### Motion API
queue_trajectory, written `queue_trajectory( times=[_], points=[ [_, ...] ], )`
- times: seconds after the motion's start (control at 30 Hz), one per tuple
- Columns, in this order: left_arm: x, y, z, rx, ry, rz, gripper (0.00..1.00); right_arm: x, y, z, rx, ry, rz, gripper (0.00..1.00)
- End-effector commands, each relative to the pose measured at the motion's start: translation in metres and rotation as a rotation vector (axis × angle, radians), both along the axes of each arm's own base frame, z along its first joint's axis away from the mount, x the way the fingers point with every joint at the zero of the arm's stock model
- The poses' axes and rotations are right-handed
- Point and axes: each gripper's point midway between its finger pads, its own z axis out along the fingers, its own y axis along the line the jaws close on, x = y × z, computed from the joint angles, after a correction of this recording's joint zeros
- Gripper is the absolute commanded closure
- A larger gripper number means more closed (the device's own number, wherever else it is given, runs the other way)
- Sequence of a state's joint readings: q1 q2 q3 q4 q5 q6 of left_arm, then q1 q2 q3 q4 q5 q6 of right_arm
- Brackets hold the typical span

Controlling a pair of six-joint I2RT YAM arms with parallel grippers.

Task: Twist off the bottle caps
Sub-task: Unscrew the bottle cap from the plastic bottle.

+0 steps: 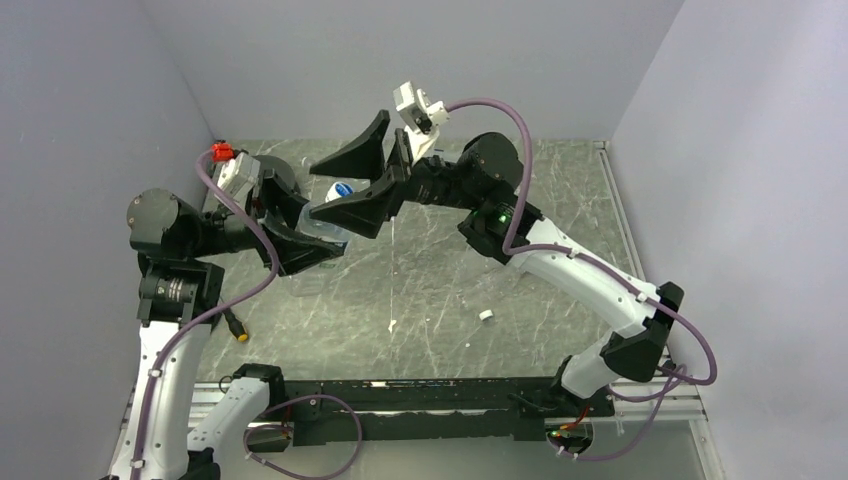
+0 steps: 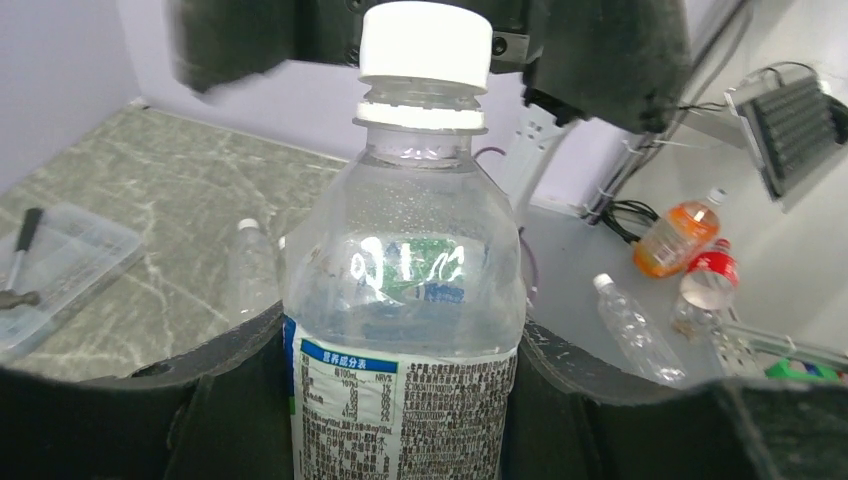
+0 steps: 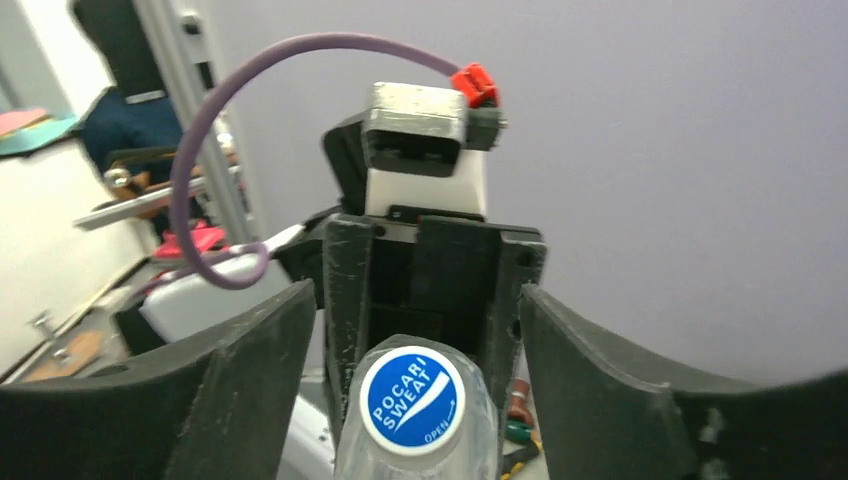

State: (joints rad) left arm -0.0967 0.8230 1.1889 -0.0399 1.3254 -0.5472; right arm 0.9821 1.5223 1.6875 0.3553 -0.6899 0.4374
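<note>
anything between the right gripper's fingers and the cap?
Nothing. In the right wrist view the right gripper stands open around the cap, with a bare gap on each side between the cap and the fingers.

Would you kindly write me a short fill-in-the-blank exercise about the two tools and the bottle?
1. The left tool is shut on the clear ___.
2. The blue top of the bottle cap reads Pocari ___.
3. The right tool, its jaws either side of that cap, stands ___.
4. A loose white cap lies on the marbled ___.
Missing words: bottle; Sweat; open; table.
</note>
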Motion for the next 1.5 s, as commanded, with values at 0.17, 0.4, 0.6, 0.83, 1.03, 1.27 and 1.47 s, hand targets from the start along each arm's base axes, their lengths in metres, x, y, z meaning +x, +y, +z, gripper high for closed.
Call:
queue_trajectory(
  times=[0.17, 0.4, 0.6, 0.83, 1.03, 1.27, 1.47],
  points=[
    [0.055, 0.022, 0.003, 0.02, -0.178, 0.383, 1.0, 0.051, -0.047, 0.04, 0.097, 0.152, -0.599, 0.0],
    [0.08, 0.037, -0.003, 0.059, -0.276, 0.529, 1.0, 0.097, -0.035, 0.014, -0.112, 0.318, -0.896, 0.0],
    [0.082, 0.041, -0.013, 0.1, -0.327, 0.544, 1.0, 0.099, -0.006, 0.003, -0.175, 0.347, -0.852, 0.07],
    [0.085, 0.045, -0.017, 0.121, -0.365, 0.569, 1.0, 0.092, 0.009, 0.0, -0.16, 0.401, -0.774, 0.23],
    [0.085, 0.046, -0.017, 0.118, -0.366, 0.579, 1.0, 0.089, 0.016, -0.005, -0.146, 0.455, -0.735, 0.41],
    [0.084, 0.046, -0.016, 0.115, -0.366, 0.583, 1.0, 0.088, 0.023, -0.011, -0.149, 0.487, -0.713, 0.58],
    [0.085, 0.046, -0.02, 0.123, -0.351, 0.578, 1.0, 0.089, 0.022, -0.006, -0.129, 0.467, -0.716, 0.74]
  ],
)
